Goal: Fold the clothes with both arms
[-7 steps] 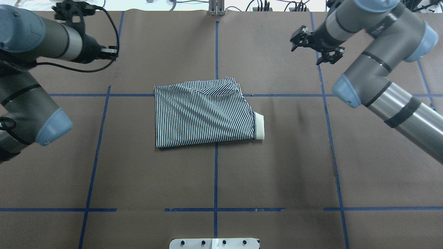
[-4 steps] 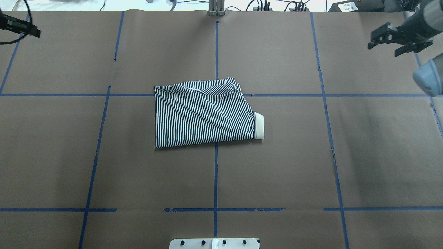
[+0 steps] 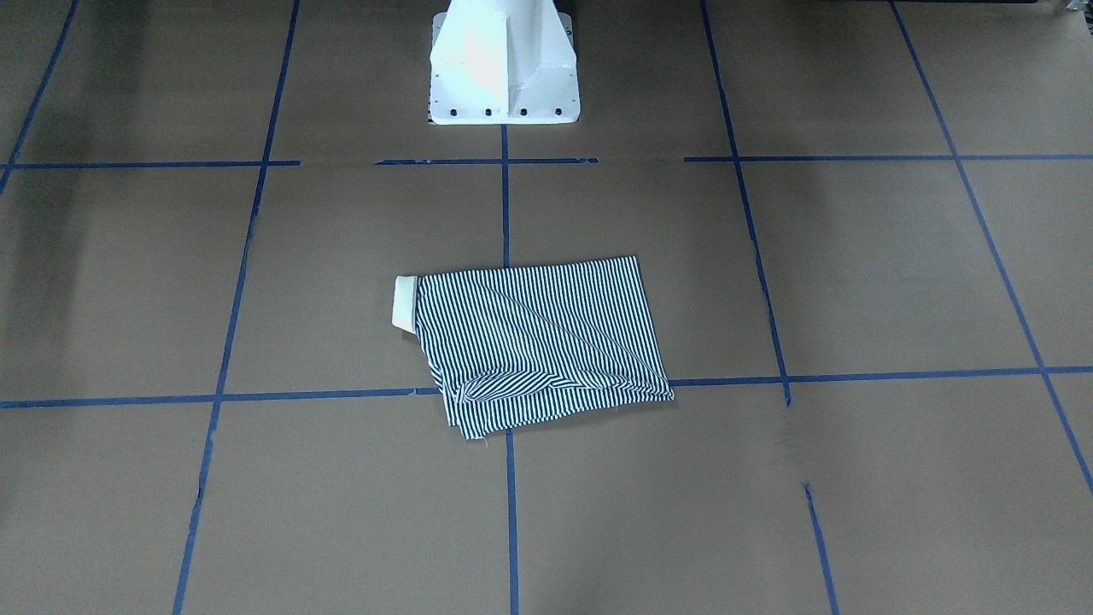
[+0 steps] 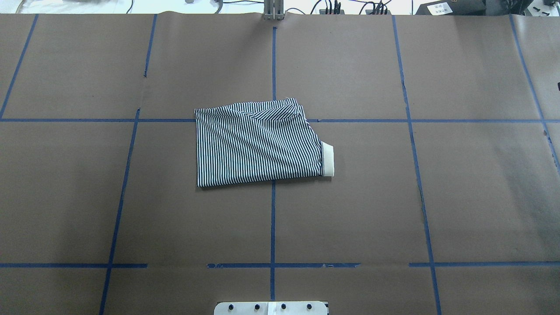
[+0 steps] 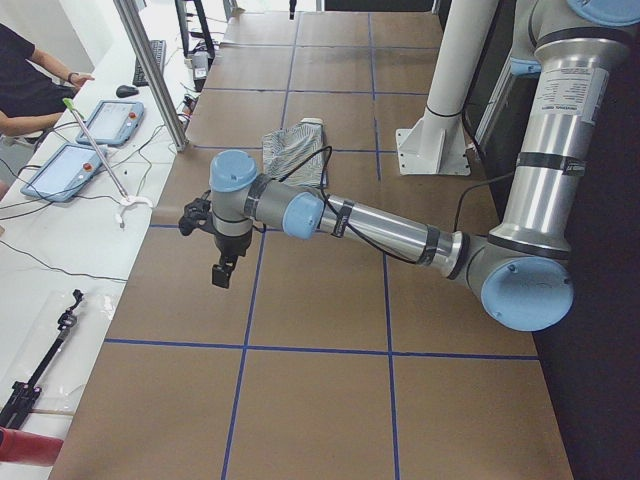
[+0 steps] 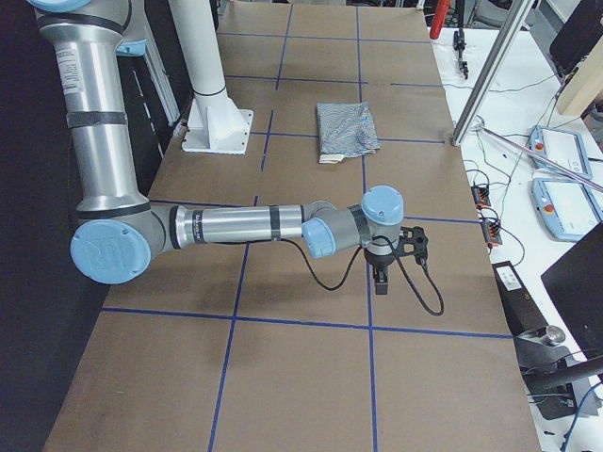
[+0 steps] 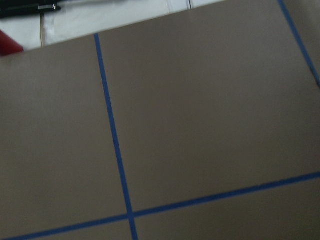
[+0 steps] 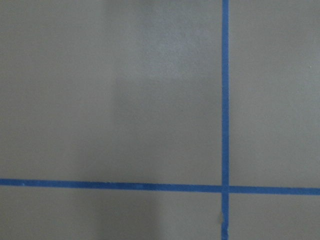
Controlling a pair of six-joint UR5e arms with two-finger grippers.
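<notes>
The striped polo shirt point(image 4: 260, 144) lies folded into a rough rectangle at the table's middle, with its cream collar point(image 4: 328, 159) sticking out on the right side. It also shows in the front-facing view point(image 3: 538, 342), the left view point(image 5: 297, 150) and the right view point(image 6: 346, 127). Neither arm touches it. My left gripper point(image 5: 220, 270) hangs over the table's left end, far from the shirt. My right gripper point(image 6: 381, 280) hangs over the right end. Both show only in the side views, so I cannot tell whether they are open or shut. The wrist views show mostly brown table and blue tape.
The white pedestal base point(image 3: 504, 60) stands at the robot's side of the table. Blue tape lines point(image 4: 273, 218) grid the brown surface. A person point(image 5: 30, 80) sits by tablets point(image 5: 105, 122) beyond the far edge. Cables and a teach pendant point(image 6: 565, 151) lie there too.
Both arms have swung outward, away from the shirt, and have left the overhead view. The shirt has not moved.
</notes>
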